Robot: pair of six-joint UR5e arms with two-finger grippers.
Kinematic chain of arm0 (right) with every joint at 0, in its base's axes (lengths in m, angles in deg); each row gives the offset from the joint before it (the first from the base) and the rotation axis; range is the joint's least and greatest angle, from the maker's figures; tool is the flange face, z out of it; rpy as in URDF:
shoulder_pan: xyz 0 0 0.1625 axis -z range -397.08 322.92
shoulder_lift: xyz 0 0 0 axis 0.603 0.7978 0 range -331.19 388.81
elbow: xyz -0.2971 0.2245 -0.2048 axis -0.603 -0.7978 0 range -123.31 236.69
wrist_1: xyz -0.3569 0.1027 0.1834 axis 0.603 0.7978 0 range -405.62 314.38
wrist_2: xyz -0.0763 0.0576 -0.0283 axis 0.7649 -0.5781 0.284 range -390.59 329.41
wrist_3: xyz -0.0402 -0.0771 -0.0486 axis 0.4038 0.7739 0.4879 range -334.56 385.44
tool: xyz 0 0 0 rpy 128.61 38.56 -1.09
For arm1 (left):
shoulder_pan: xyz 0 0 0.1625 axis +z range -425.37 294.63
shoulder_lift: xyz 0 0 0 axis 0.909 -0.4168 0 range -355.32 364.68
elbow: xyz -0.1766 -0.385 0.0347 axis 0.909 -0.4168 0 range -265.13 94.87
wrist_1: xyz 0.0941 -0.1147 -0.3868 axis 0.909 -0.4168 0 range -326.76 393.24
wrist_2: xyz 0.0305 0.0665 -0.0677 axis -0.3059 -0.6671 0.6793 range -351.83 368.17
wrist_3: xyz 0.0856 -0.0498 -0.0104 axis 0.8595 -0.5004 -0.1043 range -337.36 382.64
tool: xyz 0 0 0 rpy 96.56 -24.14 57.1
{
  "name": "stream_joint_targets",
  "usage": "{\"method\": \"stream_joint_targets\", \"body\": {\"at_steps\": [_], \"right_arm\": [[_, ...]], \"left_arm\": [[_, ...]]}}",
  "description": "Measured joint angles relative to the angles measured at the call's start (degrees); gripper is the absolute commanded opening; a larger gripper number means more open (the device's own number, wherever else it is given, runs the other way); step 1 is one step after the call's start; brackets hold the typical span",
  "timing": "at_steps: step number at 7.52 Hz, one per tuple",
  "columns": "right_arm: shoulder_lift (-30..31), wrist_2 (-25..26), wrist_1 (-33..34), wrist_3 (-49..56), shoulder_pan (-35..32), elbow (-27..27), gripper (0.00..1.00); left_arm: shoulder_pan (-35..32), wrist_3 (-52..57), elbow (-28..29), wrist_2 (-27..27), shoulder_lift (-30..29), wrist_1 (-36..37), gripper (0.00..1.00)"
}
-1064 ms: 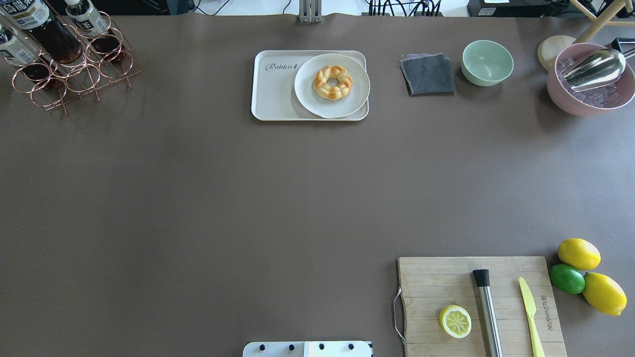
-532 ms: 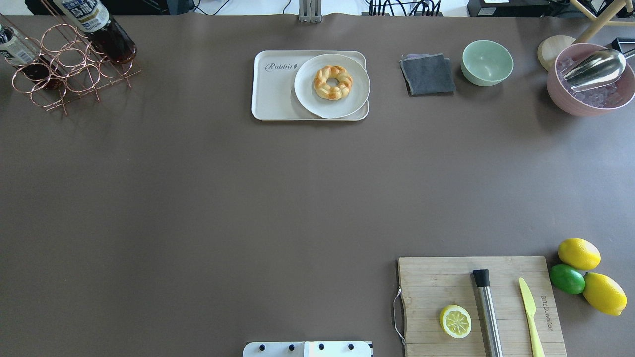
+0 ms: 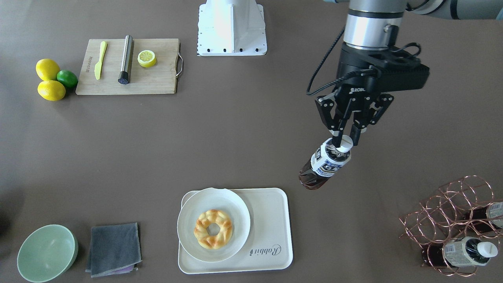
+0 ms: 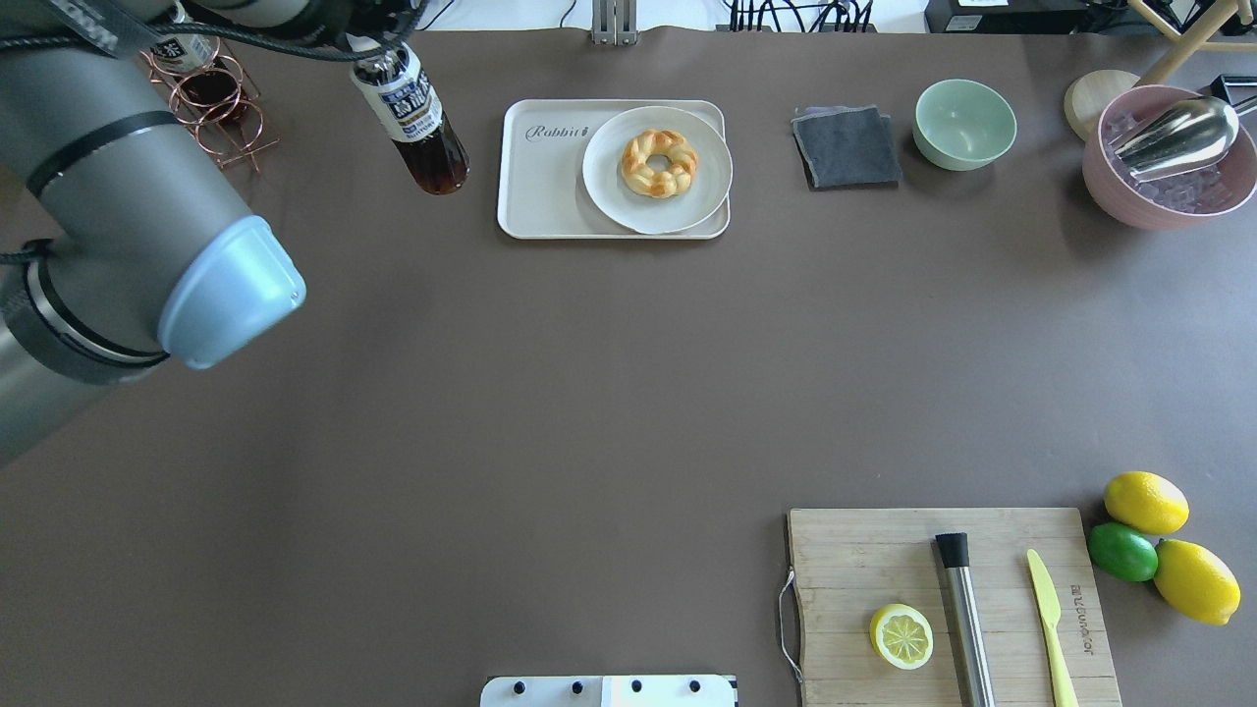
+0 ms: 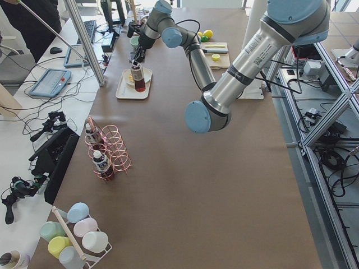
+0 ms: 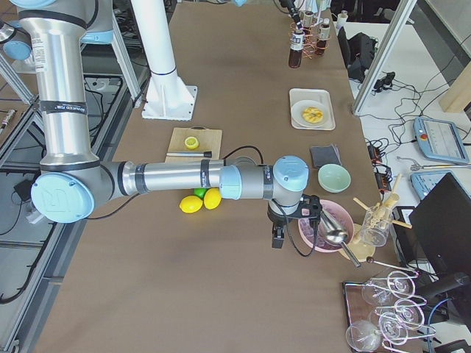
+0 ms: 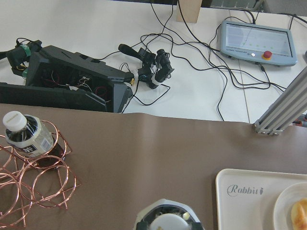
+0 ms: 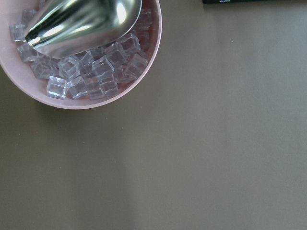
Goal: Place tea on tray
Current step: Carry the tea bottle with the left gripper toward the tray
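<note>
My left gripper (image 3: 345, 142) is shut on the white cap of the tea (image 3: 325, 165), a small bottle of reddish-brown liquid with a white label. The bottle hangs tilted above the table. In the overhead view the tea (image 4: 413, 120) is just left of the cream tray (image 4: 538, 191), apart from it. The tray (image 3: 271, 220) carries a round white plate (image 3: 188, 224) with a braided doughnut. The left wrist view shows the cap (image 7: 165, 222) at the bottom edge and the tray's corner (image 7: 247, 201). My right gripper (image 6: 294, 224) shows only in the exterior right view, by the pink bowl; it is open.
A copper wire rack (image 3: 452, 208) holding other bottles stands at the table's far left corner (image 4: 211, 103). Right of the tray are a grey cloth (image 4: 847, 147), a green bowl (image 4: 964, 123) and a pink ice bowl (image 4: 1110, 187). A cutting board (image 4: 854, 579) and lemons (image 4: 1145, 502) lie near right.
The tea bottle has left the rack and moved right to beside the tray. My left arm now fills the overhead view's left side.
</note>
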Motion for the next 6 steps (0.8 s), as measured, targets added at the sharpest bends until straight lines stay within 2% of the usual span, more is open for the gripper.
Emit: {"method": "stream_joint_targets", "body": {"at_steps": [3, 6], "right_arm": [[0.84, 0.1, -3.52, 0.02, 0.0, -0.62, 1.0], [1.02, -0.03, -3.83, -0.06, 0.0, -0.76, 1.0]], "left_arm": [[15.31, -11.45, -2.23, -13.08, -6.27, 9.04, 0.0], [22.71, -13.98, -1.22, -19.32, -9.44, 13.31, 0.0]]}}
